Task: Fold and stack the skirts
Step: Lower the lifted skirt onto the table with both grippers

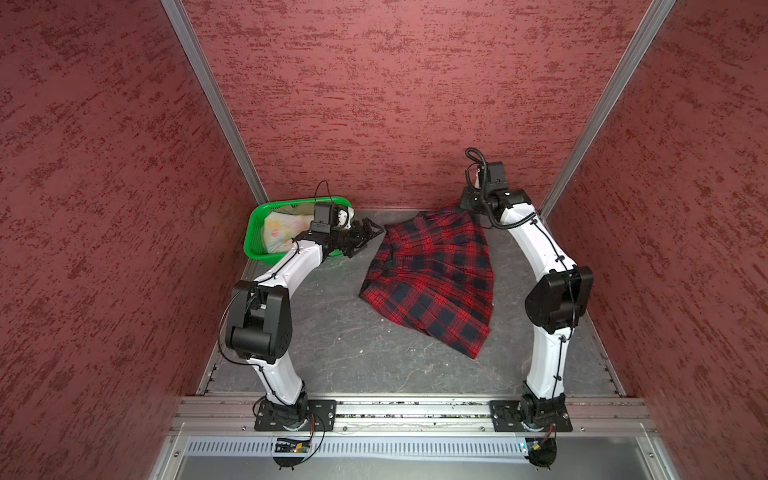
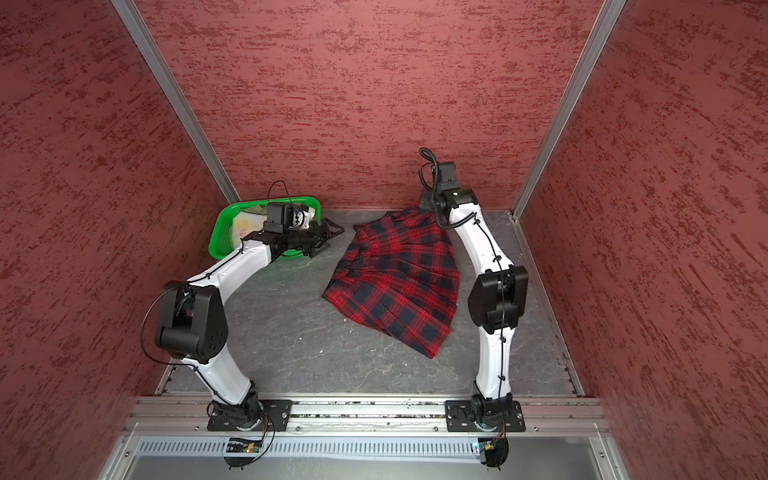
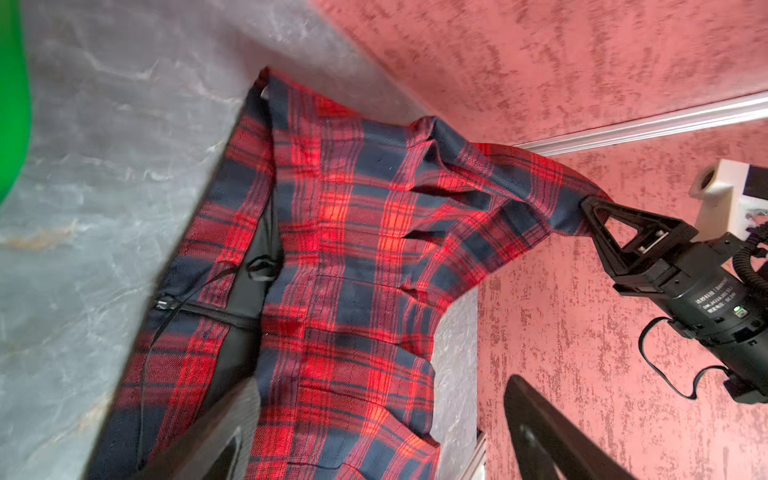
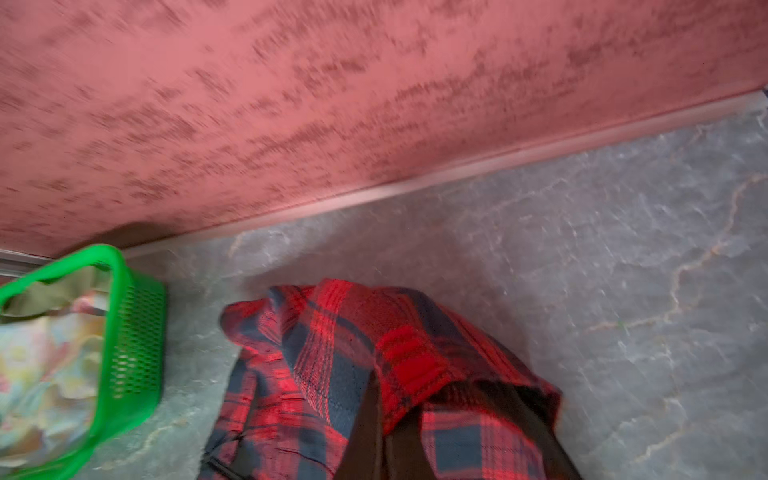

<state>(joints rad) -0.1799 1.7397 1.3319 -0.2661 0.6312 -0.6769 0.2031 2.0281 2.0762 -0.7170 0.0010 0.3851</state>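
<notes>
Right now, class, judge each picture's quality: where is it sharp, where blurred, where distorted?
Both top views: sharp and evenly lit, the plaid skirt crisp, though the corner posts splay outward. Left wrist view: skirt weave sharp centrally, green basket a soft blur at the edge. Right wrist view: smeared throughout, wall streaks and basket holes soft.
</notes>
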